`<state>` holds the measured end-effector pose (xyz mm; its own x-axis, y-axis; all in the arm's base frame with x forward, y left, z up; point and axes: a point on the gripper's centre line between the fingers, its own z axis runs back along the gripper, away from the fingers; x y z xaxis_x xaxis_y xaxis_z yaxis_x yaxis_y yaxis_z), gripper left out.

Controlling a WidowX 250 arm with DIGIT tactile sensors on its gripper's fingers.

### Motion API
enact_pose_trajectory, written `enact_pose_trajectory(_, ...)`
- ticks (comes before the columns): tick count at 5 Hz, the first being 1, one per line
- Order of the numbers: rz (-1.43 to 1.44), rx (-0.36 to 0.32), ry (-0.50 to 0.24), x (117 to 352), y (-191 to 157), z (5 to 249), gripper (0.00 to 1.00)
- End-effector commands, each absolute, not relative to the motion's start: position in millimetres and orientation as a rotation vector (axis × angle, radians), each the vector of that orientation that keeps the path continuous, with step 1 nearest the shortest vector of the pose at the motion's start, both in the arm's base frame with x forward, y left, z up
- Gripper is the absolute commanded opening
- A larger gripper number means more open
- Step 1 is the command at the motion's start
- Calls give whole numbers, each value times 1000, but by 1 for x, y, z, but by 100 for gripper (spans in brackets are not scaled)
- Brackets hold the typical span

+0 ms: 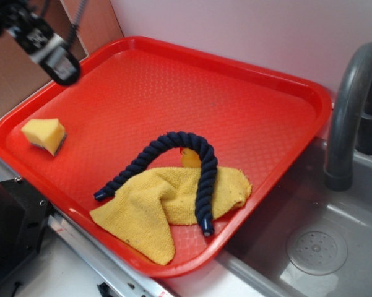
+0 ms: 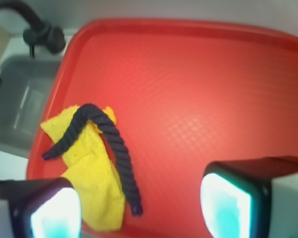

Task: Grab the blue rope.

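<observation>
The blue rope [image 1: 173, 162] arches over the yellow cloth [image 1: 167, 207] on the red tray [image 1: 247, 99]. The gripper [image 2: 139, 208], jaws spread wide, hovers empty at the far left.

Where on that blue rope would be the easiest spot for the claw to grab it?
Probably the top of the blue rope's arch, from straight above. There it bends by the edge of the yellow cloth, but the fingers could straddle it crosswise. The gripper is open and well away from it.

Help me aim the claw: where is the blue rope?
In the exterior view, the blue rope arches over the yellow cloth at the red tray's front edge, nearer the sink.
</observation>
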<state>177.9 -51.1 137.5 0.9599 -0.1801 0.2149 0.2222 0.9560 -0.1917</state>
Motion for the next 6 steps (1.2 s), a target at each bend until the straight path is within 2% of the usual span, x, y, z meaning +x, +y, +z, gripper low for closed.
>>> enact_pose_trajectory(1,-341,-187,-130,203,-87,93,100)
enact_pose_trajectory(2,-427,-186,-51,205,-101,65,100)
enact_pose_trajectory(3,-472,-196,-7,206,-104,56,100)
enact_pose_trajectory(4,-481,-136,39,207,-108,49,100)
enact_pose_trajectory(5,-444,-120,37,207,-107,48,0)
enact_pose_trajectory(6,-419,-126,41,208,-106,47,0)
